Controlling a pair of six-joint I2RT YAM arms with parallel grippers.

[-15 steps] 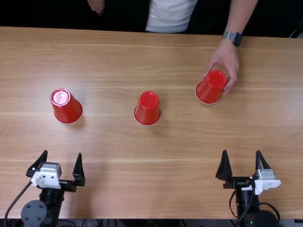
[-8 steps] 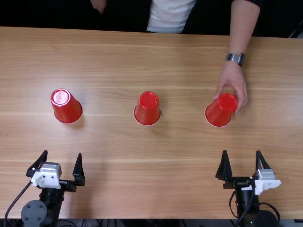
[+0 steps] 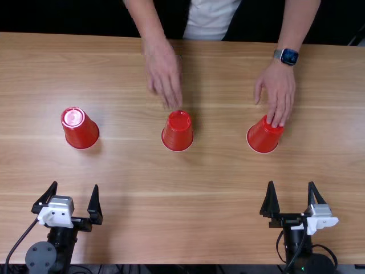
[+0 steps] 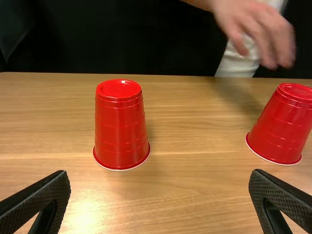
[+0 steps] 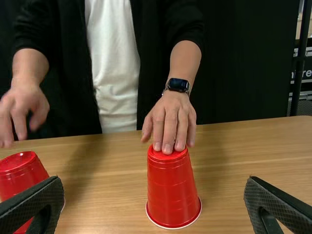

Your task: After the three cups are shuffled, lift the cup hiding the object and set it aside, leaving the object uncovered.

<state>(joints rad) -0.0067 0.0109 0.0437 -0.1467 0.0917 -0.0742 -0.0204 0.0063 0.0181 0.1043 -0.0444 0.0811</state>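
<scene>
Three red cups stand upside down in a row on the wooden table (image 3: 182,182): the left cup (image 3: 80,128) (image 4: 121,124), the middle cup (image 3: 177,131) (image 4: 282,124) (image 5: 22,178) and the right cup (image 3: 264,136) (image 5: 173,187). A person's hand with a watch (image 3: 276,94) (image 5: 169,122) rests its fingertips on the right cup's top. The person's other hand (image 3: 164,74) (image 4: 256,29) hovers just behind the middle cup. My left gripper (image 3: 74,187) and right gripper (image 3: 291,185) stand open near the front edge, well short of the cups, holding nothing. The object is hidden.
The person's torso (image 3: 211,17) is at the far edge, behind the middle. Bare wood lies between the cup row and both grippers, and between neighbouring cups.
The hand with the watch slid the right cup nearer and to the right, then settled its fingertips on top. The other hand came in over the middle cup. Both arms stayed still.
</scene>
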